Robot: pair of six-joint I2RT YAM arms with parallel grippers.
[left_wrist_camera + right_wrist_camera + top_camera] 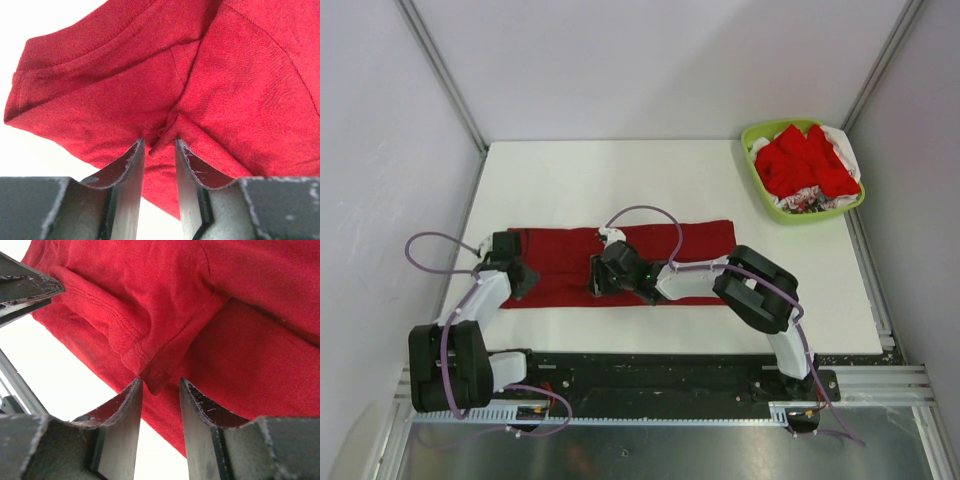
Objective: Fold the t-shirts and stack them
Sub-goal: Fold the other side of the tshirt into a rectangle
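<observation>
Your left tool sits narrow, closing on a pucker of the crimson shirt, and your right tool closes on its hem fold likewise. That shirt lies spread on the desk.

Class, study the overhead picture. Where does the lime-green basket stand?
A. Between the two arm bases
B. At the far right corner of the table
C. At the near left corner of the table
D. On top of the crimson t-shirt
B: the basket sits at the far right corner of the table, holding red and white cloth, well apart from the crimson t-shirt spread out nearer the arms.
</observation>
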